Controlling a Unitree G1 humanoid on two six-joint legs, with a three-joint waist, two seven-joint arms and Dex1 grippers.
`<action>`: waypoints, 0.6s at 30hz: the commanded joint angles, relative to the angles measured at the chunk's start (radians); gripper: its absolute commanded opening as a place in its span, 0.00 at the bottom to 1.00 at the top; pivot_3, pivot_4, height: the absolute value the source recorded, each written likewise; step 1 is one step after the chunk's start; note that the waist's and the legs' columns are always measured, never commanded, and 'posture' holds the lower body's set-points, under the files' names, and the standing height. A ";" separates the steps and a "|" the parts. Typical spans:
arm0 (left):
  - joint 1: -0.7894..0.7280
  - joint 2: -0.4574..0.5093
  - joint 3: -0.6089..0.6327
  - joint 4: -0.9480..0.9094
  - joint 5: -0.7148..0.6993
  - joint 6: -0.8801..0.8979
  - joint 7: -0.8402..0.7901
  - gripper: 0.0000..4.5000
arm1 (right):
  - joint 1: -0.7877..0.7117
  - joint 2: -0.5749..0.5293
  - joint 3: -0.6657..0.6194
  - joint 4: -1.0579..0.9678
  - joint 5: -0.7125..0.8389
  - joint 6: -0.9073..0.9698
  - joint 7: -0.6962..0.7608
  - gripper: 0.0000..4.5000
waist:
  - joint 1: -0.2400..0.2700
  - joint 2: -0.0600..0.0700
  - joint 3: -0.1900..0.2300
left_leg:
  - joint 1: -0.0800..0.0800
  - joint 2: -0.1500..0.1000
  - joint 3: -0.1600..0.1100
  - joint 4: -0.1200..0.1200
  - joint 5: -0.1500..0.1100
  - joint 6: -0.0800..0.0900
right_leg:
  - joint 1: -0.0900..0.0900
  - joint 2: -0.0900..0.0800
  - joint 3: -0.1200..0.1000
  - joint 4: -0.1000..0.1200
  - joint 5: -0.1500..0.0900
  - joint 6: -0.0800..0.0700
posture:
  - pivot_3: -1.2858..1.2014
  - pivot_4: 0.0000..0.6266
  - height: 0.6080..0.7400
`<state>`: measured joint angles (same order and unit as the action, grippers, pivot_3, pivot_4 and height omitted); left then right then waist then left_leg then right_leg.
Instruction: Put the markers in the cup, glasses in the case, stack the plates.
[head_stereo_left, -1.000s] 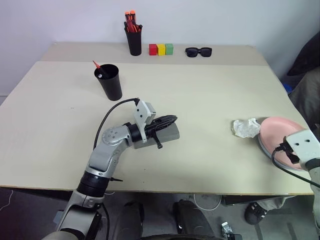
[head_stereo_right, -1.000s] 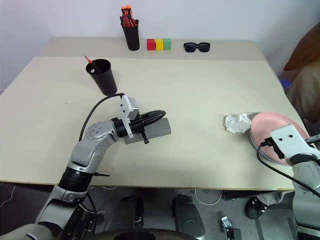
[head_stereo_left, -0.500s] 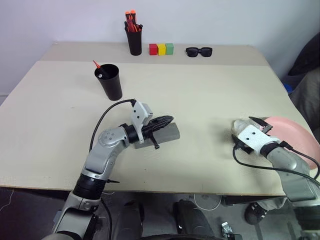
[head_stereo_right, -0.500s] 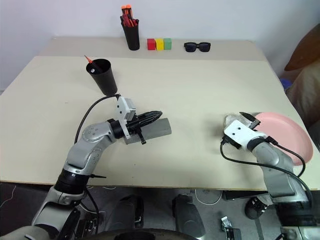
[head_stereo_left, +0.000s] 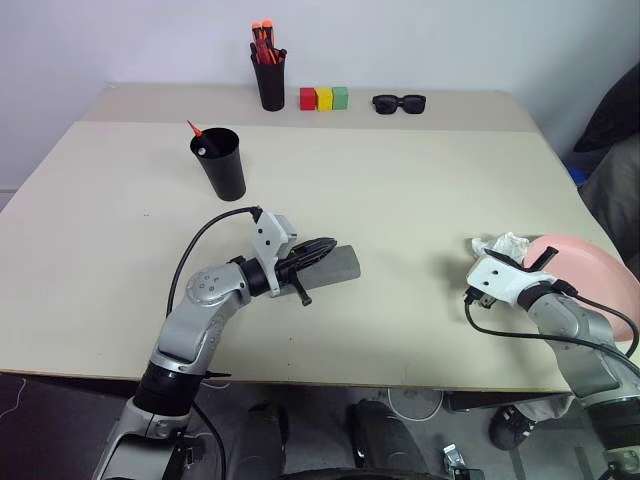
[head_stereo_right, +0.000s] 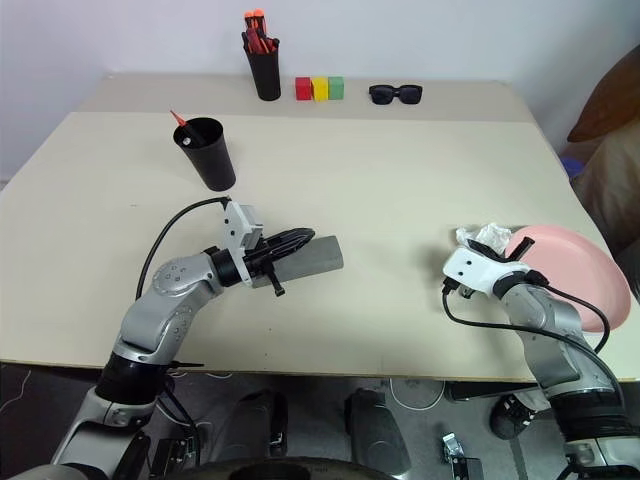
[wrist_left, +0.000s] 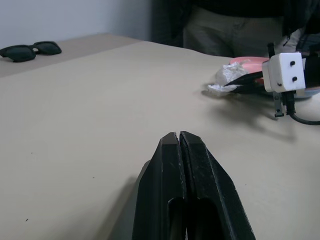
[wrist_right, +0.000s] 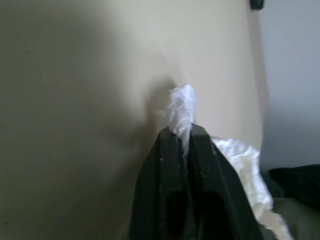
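Note:
The grey case (head_stereo_left: 340, 266) lies in the middle of the table with its lid down. My left gripper (head_stereo_left: 330, 244) is shut and lies along the top of the case with nothing between its fingers (wrist_left: 170, 165). The glasses are at the back of the table. The black cup (head_stereo_left: 221, 165) stands at the far left with a red marker (head_stereo_left: 192, 128) sticking out of it. My right gripper (wrist_right: 183, 132) is shut on a crumpled white tissue (head_stereo_left: 508, 245), right beside the salmon pink plate (head_stereo_left: 590, 272) near the table's right edge.
At the back stand a black pen holder (head_stereo_left: 268, 82) with orange-capped pens, three coloured blocks (head_stereo_left: 323, 97) and black sunglasses (head_stereo_left: 398, 103). A person (head_stereo_left: 612, 130) sits off the table's right side.
My right arm swung in from the right edge to the tissue, and its gripper closed on it. The left gripper stayed on the case.

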<state>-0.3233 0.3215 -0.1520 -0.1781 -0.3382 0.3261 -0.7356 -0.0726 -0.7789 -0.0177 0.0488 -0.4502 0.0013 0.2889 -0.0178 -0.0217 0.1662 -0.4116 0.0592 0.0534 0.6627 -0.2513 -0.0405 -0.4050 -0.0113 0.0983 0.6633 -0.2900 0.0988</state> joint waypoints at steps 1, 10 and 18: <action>-0.026 -0.006 0.005 -0.012 -0.007 -0.018 -0.008 0.00 | 0.001 -0.018 -0.086 -0.125 -0.004 -0.008 -0.044 0.01 | 0.000 0.000 0.000 | 0.000 0.000 0.000 0.000 0.000 0.000 | 0.000 0.000 0.000 0.000 0.000 0.000 | 0.52 0.24 0.94; -0.062 -0.020 0.002 0.049 -0.005 -0.043 -0.040 0.00 | 0.084 -0.033 -0.346 -0.345 0.023 0.148 0.012 0.01 | 0.006 0.000 0.000 | 0.000 0.000 0.000 0.000 0.000 0.000 | 0.000 0.000 0.000 0.000 0.000 0.000 | 0.52 0.24 0.94; -0.080 -0.019 0.017 0.083 -0.008 -0.054 -0.060 0.00 | 0.264 0.021 -0.433 -0.383 0.059 0.291 0.095 0.29 | -0.002 0.000 0.000 | 0.000 0.000 0.000 0.000 0.000 0.000 | 0.000 0.000 0.000 0.000 0.000 0.000 | 0.52 0.24 0.94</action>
<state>-0.3899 0.3015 -0.1509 -0.0805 -0.3377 0.2939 -0.7879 0.1958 -0.7587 -0.4151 -0.2963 -0.4058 0.2754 0.3778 -0.0197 -0.0220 0.1663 -0.4115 0.0591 0.0533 0.6626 -0.2516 -0.0399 -0.4047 -0.0112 0.0984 0.6630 -0.2903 0.0987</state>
